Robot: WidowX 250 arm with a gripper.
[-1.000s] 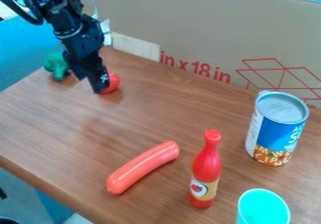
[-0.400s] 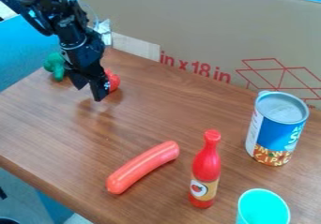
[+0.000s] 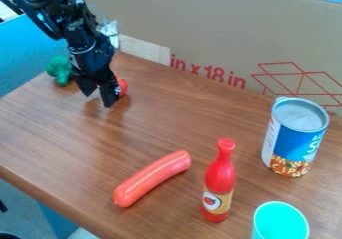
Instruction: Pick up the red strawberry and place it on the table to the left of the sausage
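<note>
The black gripper hangs low over the upper left of the wooden table, its two fingers parted with nothing between them. Close behind its right finger is a red round object, partly hidden by the gripper. A green broccoli-shaped toy stands to the gripper's left, near the table's far left edge. The orange-red sausage lies at a slant across the lower middle. To its right a red bottle with a tan label stands upright.
A blue can stands at the right, and a turquoise cup is at the bottom edge. Along the table's back runs a cardboard wall. The wooden table ends in an edge at lower left.
The gripper has shifted slightly toward the front and its fingers are still parted. More of the broccoli is visible. The other objects have not moved.
</note>
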